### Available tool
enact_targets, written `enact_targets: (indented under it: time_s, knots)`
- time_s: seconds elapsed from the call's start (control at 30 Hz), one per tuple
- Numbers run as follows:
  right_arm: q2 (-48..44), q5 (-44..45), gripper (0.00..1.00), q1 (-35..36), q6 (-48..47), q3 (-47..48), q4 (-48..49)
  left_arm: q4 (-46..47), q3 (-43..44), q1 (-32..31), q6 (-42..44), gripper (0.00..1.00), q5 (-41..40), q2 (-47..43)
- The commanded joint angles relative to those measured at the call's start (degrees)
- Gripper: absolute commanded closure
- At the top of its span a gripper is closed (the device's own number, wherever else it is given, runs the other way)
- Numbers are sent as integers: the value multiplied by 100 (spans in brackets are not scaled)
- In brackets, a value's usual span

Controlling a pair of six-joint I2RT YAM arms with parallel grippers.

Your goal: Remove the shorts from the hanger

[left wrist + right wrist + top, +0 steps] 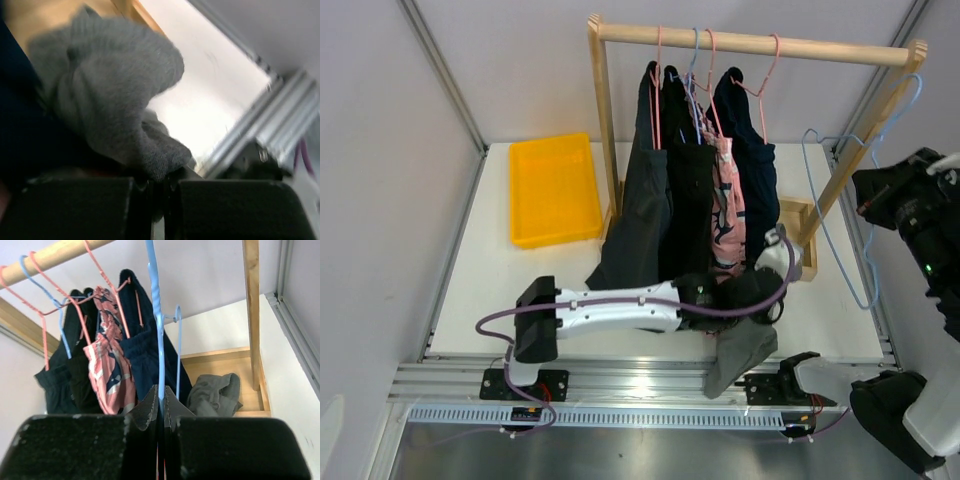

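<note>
Fuzzy grey shorts [115, 85]; thin blue hanger [160, 340].

This is a robot test cell in a lab: plain white panel walls [520, 60] framed in aluminium bars [442, 70] close in on three sides beyond the left gripper [160, 186], and a bare white tabletop [480, 300] lies under it. Behind that gripper, toward the near edge, the arms' black bases [525, 385] are bolted to a ribbed metal rail [640, 385]. A small wooden rack [750, 45] stands ahead of and above the right gripper [161, 399] — and a yellow plastic tray [552, 188] sits well off to the left gripper's left — like staged props.
</note>
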Motion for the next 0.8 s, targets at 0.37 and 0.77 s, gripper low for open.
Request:
enact_targets:
  time_s: [0.37, 0.77]
  knots:
    - [1833, -44, 100, -1203, -397, 448, 1988, -236, -1677, -2688, -792, 100, -904, -1817]
    - [2414, -677, 100, -1600, -141, -357, 2614, -1844, -1406, -3190, -1380, 100, -2198, -2855]
